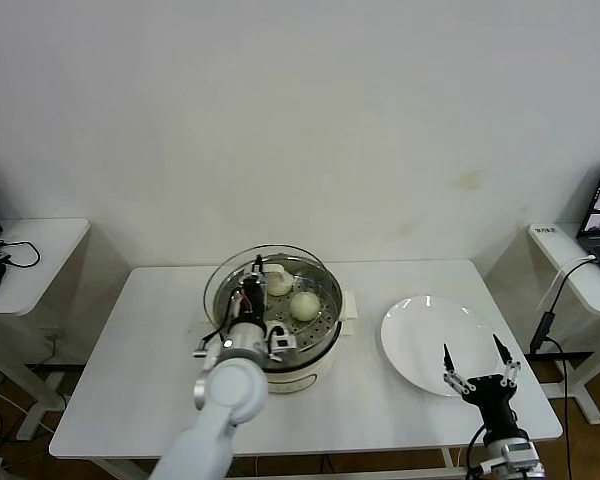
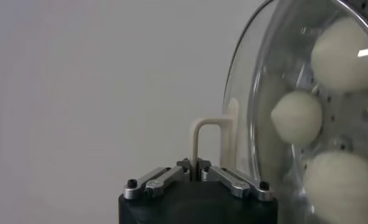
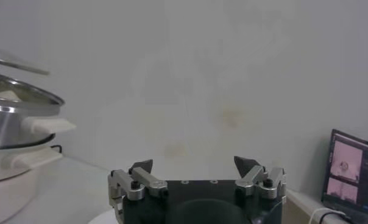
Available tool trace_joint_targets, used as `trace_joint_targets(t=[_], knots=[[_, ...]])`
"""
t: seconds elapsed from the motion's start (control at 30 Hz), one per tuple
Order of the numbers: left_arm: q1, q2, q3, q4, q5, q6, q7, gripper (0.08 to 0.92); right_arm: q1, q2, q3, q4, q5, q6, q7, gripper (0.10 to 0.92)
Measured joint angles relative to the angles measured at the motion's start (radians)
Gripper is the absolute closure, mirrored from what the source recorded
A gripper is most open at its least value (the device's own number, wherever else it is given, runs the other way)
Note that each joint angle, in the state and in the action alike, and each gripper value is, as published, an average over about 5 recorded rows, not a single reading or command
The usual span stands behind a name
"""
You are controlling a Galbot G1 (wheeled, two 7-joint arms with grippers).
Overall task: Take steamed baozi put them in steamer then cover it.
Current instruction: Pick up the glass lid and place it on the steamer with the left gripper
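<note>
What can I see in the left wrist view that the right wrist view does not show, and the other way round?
Only the left wrist view shows the steamed baozi through the glass cover, and the left end effector shut on the cover's cream handle.

Only the right wrist view shows the open right end effector holding nothing, the steamer from the side, and a laptop screen.

Both show the cover and the plain white wall behind.

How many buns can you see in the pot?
3 in the left wrist view, through the tilted glass lid: one bun, a second, a third. All sit on the steamer tray. More may hide behind the left gripper.
</note>
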Motion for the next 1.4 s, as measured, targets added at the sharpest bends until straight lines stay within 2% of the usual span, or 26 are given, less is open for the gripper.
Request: trace_joint_targets(t=[0.2,0.57,1.4], knots=[[0.015,-0.06,0.009,0.02,0.077,-0.005,0.002,0.868,-0.001,-0.003,-0.003,-0.005,-0.002,0.005,0.0,0.203],[0.042,-0.115,-0.003,0.046,0.158,-0.02,0.002,0.868,-0.005,-0.002,-0.006,-0.009,-0.01,0.01,0.0,0.203],[0.061,-0.168,-0.031,0.088,0.201,-0.045,-0.026,0.868,-0.012,-0.005,-0.011,-0.01,-0.019,0.017,-0.002,0.202]])
